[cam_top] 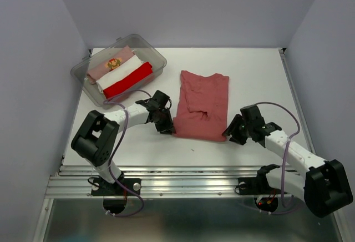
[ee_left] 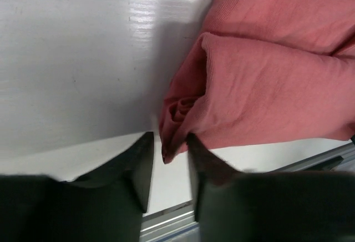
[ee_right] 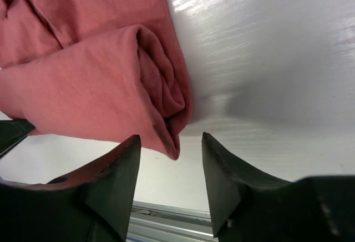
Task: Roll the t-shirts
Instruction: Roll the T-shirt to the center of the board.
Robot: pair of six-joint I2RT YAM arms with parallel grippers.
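Observation:
A large brick-red t-shirt [cam_top: 202, 106] lies flat mid-table, its near hem folded over into a low roll. My left gripper [cam_top: 166, 125] sits at the roll's left end and my right gripper [cam_top: 228, 134] at its right end. In the left wrist view the left gripper [ee_left: 169, 139] is slightly open; the shirt's [ee_left: 266, 86] corner hangs between the jaws, against the right finger, with a gap to the left one. In the right wrist view the right gripper [ee_right: 171, 136] stands open, and the roll's [ee_right: 94, 86] end tip hangs loose between its fingers. Pale pink [cam_top: 113, 63], white [cam_top: 123, 71] and bright red [cam_top: 128, 80] rolled bundles lie together.
The three bundles sit in a clear plastic tub [cam_top: 158, 59] at the back left of the white table [cam_top: 260, 75]. A metal rail [cam_top: 183, 178] runs along the near edge on my side of both grippers. Grey walls close in on three sides.

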